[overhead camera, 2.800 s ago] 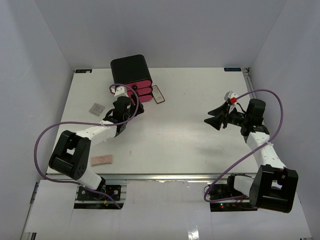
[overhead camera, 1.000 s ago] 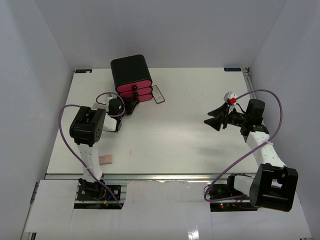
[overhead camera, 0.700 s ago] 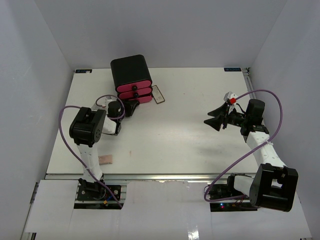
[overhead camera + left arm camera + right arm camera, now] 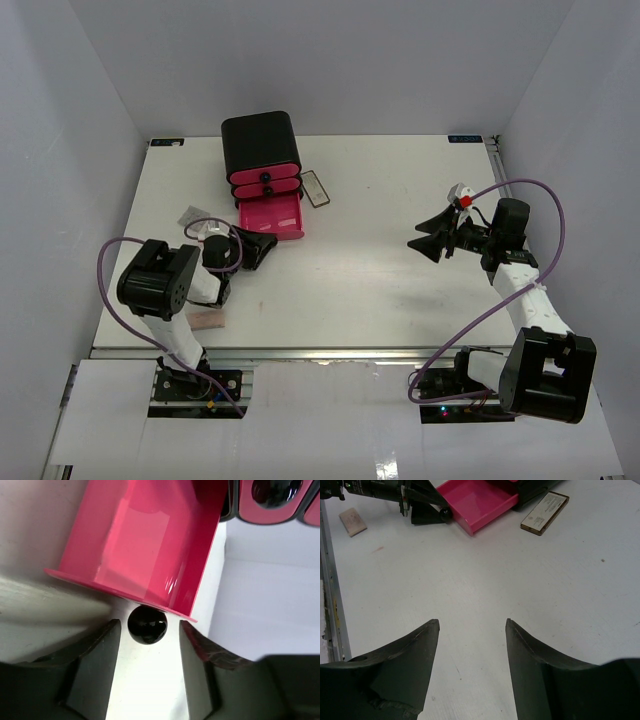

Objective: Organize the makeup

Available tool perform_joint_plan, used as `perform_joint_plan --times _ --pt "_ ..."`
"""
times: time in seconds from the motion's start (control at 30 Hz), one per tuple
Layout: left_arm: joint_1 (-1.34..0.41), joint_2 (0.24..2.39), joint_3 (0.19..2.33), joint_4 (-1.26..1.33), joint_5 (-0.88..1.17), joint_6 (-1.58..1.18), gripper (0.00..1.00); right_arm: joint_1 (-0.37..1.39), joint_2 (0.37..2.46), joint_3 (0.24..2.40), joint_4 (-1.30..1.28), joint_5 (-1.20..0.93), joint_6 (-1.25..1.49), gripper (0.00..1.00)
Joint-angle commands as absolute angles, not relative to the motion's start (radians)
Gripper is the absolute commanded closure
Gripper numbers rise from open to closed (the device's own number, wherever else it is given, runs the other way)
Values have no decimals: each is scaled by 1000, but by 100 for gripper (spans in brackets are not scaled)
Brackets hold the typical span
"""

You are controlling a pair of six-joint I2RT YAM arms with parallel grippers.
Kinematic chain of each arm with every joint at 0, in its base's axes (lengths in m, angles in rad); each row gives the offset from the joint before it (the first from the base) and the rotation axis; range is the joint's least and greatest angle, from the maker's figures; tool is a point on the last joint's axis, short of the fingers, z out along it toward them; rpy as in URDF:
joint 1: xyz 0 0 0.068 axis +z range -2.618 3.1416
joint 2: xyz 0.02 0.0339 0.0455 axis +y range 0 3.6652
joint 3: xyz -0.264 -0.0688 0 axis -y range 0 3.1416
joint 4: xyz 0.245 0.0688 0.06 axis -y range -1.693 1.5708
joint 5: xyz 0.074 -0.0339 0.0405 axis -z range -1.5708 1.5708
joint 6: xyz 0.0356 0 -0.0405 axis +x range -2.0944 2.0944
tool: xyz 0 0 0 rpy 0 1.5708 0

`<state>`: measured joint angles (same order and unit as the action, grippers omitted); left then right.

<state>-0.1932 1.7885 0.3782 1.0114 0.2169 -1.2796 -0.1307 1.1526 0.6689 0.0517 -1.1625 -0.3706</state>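
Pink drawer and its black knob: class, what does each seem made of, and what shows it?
Pink drawer: probably glossy moulded plastic; its smooth walls carry soft reflections. Black knob: likely polished hard plastic; bright highlights on its round surface.

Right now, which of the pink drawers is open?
The bottom drawer, standing out from the black box with its knob at the left gripper; the two drawers above sit shut.

Black-and-white arms [image 4: 525,295], purple cables [image 4: 566,235]
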Motion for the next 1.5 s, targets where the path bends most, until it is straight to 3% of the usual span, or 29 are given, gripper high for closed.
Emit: perform_joint_plan --times 0.0,0.1,0.2,0.33,0.47,0.6,0.7,0.87,1.1,1.47 --pt "-189 1689 411 950 244 -1189 27 -129 1158 683 48 -1174 -376 35" --pt "-187 1632 408 922 253 -1132 15 -119 1165 692 36 -1144 -365 30" --pt "-185 1566 384 900 280 -1090 11 -80 1171 707 16 -1077 -345 22" --pt "-184 1401 370 812 293 -1005 8 48 1199 769 -56 -831 -337 15" --pt "-184 1207 393 607 282 -903 2 270 1326 875 -117 -556 -302 8" --pt "-181 1022 471 422 289 -771 2 351 1513 1092 -206 -440 -219 2" --pt "-181 912 579 249 357 -575 2 404 1692 1298 -263 -359 -134 9" --pt "-184 770 700 -108 381 -241 2 490 1963 1556 -281 -265 -43 10" --pt "-192 584 587 -85 228 -178 2 536 2271 1871 -305 -109 97 10" --pt "-192 553 584 -75 248 -181 2 557 2423 2044 -309 36 104 10"
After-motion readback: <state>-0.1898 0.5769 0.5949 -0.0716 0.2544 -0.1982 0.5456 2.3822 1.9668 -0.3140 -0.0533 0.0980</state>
